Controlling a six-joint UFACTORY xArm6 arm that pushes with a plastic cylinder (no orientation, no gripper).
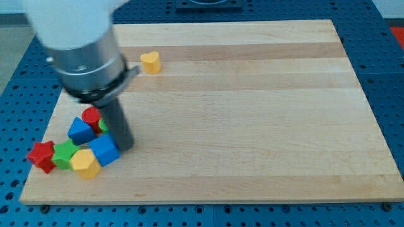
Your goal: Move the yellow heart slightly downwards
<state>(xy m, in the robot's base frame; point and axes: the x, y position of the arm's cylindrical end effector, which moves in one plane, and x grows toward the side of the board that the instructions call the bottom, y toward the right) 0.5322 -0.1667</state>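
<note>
The wooden board (252, 113) fills most of the view, pale and bare over its whole right side, with a blue pegged surface (385, 75) showing around its edges. Next in size is the arm's grey and white body (79, 38), looming at the view's upper left and hiding part of the board beneath it. From it the dark rod runs down to my tip (125, 146), which rests at the right edge of a huddle of blocks in the view's lower left — just beside the blue cube (104, 150), close enough that I cannot tell if they touch. There are no fingers here to open or close; the rod holds nothing and can only push. In that huddle sit a blue triangular block (79, 130), a red block (91, 116) partly behind the rod, a sliver of green (102, 125) beside it, a green block (64, 153), a yellow block (84, 163) and a red star (41, 155). Smallest and alone is the yellow heart (150, 62), near the board's top edge, well apart from the tip and above it. By my reading the task has not begun in earnest — the tip must first travel up past the heart, to its far side, then nudge it a little toward the view's bottom.
</note>
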